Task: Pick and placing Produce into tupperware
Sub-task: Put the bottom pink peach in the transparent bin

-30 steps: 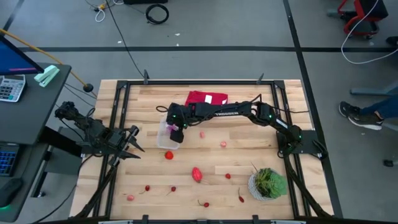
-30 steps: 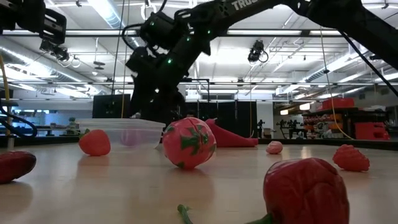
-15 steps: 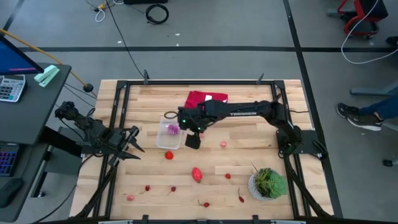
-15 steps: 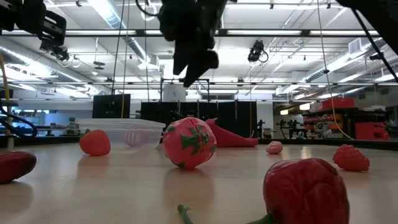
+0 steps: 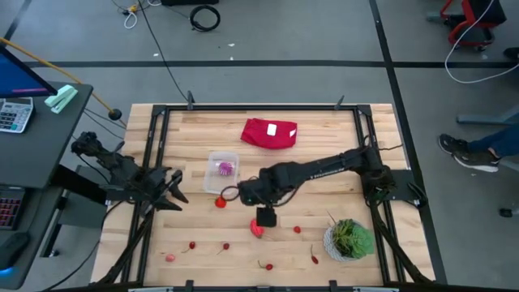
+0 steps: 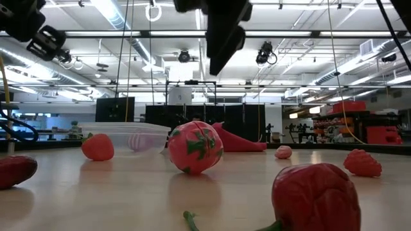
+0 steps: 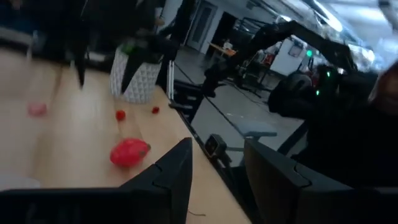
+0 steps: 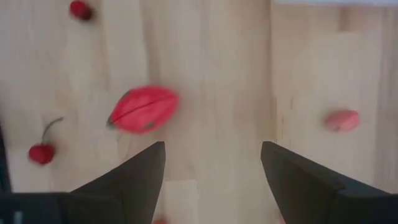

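Right tool (image 5: 265,217) reaches across the wooden surface (image 5: 324,138) and hangs above the larger red oval piece (image 5: 257,227); its fingers (image 8: 134,180) stand wide apart with nothing between them, and in the right wrist view the oval piece lies on the boards just ahead of them, a stemmed cherry-like piece (image 8: 42,153) to one side and a pink piece (image 8: 341,120) to the other. Left tool (image 5: 173,188) waits at the left edge of the surface, fingers (image 7: 177,171) partly open and empty. The tupperware (image 5: 222,171), a clear tub, sits left of centre with one purple piece (image 5: 225,168) inside it. A round red piece (image 5: 220,202) lies just below the tub; further small red and pink pieces (image 5: 226,246) are scattered along the near side. Folded red cloth (image 5: 269,133) lies at the far side; potted plant (image 5: 349,238) stands near the right corner
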{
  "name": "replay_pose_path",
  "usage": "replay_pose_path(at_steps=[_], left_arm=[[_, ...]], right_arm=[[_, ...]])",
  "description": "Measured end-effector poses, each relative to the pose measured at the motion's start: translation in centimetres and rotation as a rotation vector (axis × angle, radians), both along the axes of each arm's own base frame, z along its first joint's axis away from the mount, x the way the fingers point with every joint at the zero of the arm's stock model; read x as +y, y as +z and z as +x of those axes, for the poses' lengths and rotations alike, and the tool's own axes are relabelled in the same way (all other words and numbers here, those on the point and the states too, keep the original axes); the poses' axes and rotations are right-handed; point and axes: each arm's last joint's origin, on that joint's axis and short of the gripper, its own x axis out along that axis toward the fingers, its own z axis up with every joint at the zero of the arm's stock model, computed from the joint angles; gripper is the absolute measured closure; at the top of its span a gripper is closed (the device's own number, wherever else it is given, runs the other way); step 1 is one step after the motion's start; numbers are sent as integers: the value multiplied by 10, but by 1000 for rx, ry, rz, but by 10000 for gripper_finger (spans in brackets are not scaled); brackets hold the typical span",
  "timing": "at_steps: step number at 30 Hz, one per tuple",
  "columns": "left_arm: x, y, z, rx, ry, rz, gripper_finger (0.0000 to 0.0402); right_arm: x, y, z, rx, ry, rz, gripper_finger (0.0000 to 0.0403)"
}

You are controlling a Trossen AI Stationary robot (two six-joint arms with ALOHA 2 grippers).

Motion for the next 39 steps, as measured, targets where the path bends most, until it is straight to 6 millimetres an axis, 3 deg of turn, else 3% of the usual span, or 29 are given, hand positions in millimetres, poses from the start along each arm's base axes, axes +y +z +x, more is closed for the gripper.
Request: replay_pose_path(at_steps=[8,11,14,19,22,24,30,39], left_arm=[[-6,-7,12,222,59,-231,277],[-10,0,19,197,60,-299,292],[-14,23,24,124,26,-225,302],[-23,79,26,69,-71,-31,317],[-28,104,28,165,-67,47,327],[-34,108,31,295,-32,79,336],[-66,79,45,742,69,27,363],[-156,18,53,1102,41,-110,381]], right_arm=[[26,14,-15,-68,-97,-210,129],[35,17,-22,-67,-76,-249,129],[43,18,-27,-57,-59,-256,129],[54,19,-31,-76,-38,-293,129],[58,19,-34,-81,-33,-327,129],[62,19,-36,-79,-34,-343,129],[70,20,-42,-92,-58,-386,129],[67,20,-40,-115,-131,-399,129]])
